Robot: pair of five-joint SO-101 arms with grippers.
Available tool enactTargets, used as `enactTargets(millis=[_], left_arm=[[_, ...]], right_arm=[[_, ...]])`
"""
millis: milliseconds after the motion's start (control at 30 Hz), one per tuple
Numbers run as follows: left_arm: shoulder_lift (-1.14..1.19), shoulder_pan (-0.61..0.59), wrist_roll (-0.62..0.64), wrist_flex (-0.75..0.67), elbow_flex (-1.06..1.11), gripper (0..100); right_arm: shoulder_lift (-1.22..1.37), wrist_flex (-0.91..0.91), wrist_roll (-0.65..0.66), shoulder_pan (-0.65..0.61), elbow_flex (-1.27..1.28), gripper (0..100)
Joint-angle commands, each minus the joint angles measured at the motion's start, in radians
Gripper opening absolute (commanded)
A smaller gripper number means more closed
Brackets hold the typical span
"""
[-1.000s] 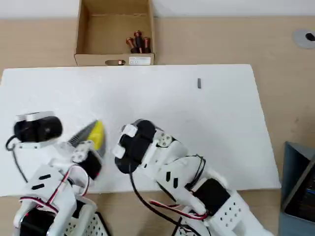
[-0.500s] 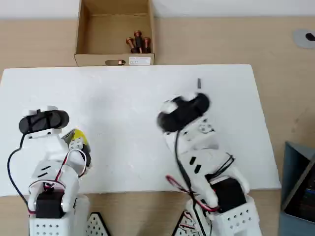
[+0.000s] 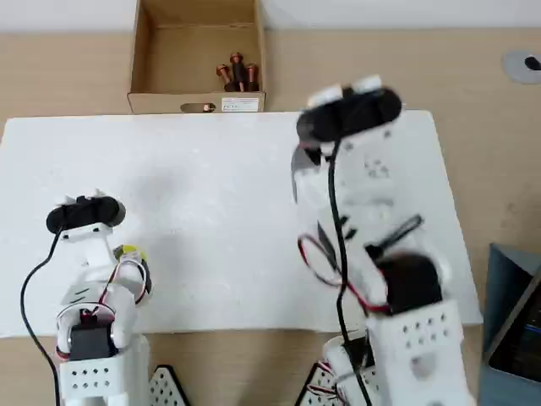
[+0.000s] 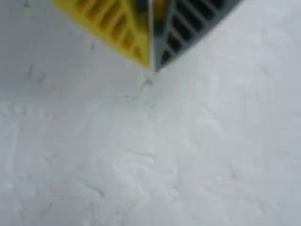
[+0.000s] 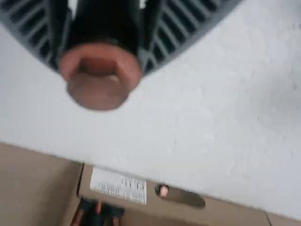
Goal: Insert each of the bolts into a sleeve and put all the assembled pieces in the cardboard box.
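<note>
My right gripper (image 5: 101, 56) is shut on an assembled piece (image 5: 100, 77), a copper-headed bolt in a black sleeve. It hangs over the white mat (image 5: 225, 117), not far from the front wall of the cardboard box (image 5: 141, 200). In the high view that arm reaches toward the mat's far side, its grey finger (image 3: 297, 179) pointing left. The cardboard box (image 3: 144, 59) holds several assembled pieces (image 3: 237, 73) in its front right corner. My left gripper (image 4: 151, 66), yellow and grey, is shut with nothing in it, just above the mat at the near left (image 3: 127, 252).
A copper-tipped oblong shape (image 3: 199, 107) shows on the box's front wall. A grey bin (image 3: 511, 326) stands off the mat at the right edge. A round grey disc (image 3: 522, 65) lies at the far right. Wide bare mat (image 3: 211, 186) lies between the arms.
The right arm swung from beside the left arm across the mat and out toward the box side. The left arm drew back to the near left.
</note>
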Motion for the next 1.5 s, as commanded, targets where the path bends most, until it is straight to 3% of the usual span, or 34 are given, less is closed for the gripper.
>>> enactTargets(millis=[0, 500, 1000, 1233, 1467], left_arm=[[-0.010, -0.021, -0.009, -0.006, -0.002, 0], [-0.010, -0.023, 0.034, -0.006, -0.002, 0], [-0.010, -0.023, 0.032, -0.005, -0.002, 0], [-0.010, -0.021, 0.032, -0.005, -0.002, 0], [-0.010, -0.017, 0.028, -0.005, -0.002, 0]], right_arm=[[0.136, -0.006, -0.008, 0.013, -0.191, 0.9], [0.892, -0.008, 0.003, 0.013, -0.981, 0.9], [1.747, -0.052, 0.235, 0.008, -1.830, 0.9], [2.046, -0.086, 0.328, -0.022, -2.109, 0.9], [2.183, -0.098, 0.384, -0.065, -2.239, 1.2]])
